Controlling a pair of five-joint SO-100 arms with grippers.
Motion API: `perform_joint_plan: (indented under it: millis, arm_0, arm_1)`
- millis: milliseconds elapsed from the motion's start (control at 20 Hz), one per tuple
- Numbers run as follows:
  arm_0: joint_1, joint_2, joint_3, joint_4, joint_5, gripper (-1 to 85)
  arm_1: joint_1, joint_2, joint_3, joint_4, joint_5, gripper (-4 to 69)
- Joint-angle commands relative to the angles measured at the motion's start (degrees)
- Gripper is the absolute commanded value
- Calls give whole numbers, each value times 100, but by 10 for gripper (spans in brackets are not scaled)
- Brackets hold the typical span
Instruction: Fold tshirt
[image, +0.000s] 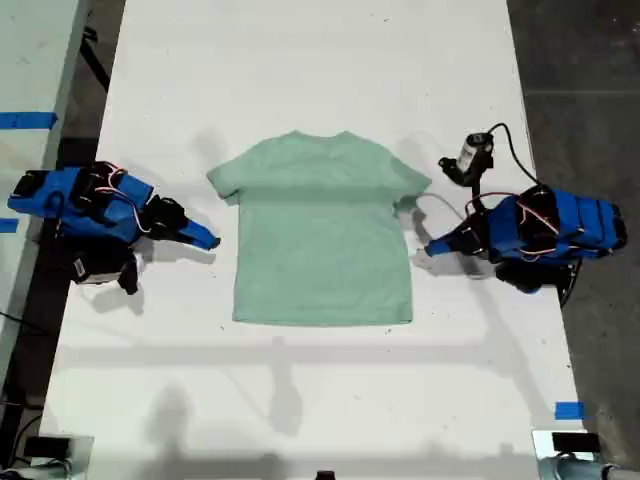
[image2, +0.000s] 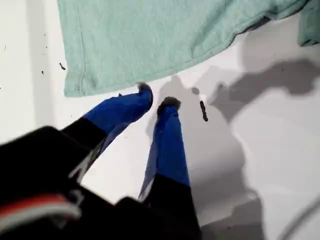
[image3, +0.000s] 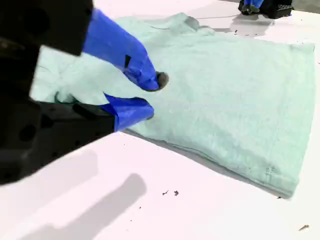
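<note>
A plain pale mint-green short-sleeved cotton tshirt (image: 320, 235) lay spread flat and face up in the middle of a white table (image: 300, 400), collar toward the top of the exterior view and hem toward the bottom; no fold had been made in it, so the task looked to be at its very start, in the approach to a first grasp. My first gripper (image: 430, 247), blue-fingered, sat low at the exterior view's right, its tips just short of the shirt's side edge below the sleeve; its jaws stood a little apart and held nothing (image2: 157, 97). My second gripper (image: 208, 240) sat at the exterior view's left, apart from the opposite side edge; its jaws were parted wider and also empty (image3: 152, 95), with the fabric seen beyond them and not pinched. The next move probably called for each gripper to reach its own edge of the cloth, slip one finger beneath it, and close on a single layer before lifting.
</note>
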Motion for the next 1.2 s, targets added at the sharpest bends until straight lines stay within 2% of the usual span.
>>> perform_joint_plan:
  millis: [0,450,650,850,1150]
  arm_0:
    - [-1397,-1230,-1327,-773,-246,0]
    - [-1406,-1204,-1318,-791,-246,0]
    - [-1556,-2215,-2118,-624,-105,0]
    - [-2039,-3999,-3823,264,615,0]
    - [-3050,-5238,-5704,1591,1934,0]
  arm_1:
    - [712,-1310,-1731,-9,3287,15]
    - [712,-1854,-1881,-272,3199,15]
    - [1143,-2997,-2777,-334,2602,15]
    - [1793,-4386,-4017,-229,1793,14]
    - [2812,-6117,-5897,527,773,14]
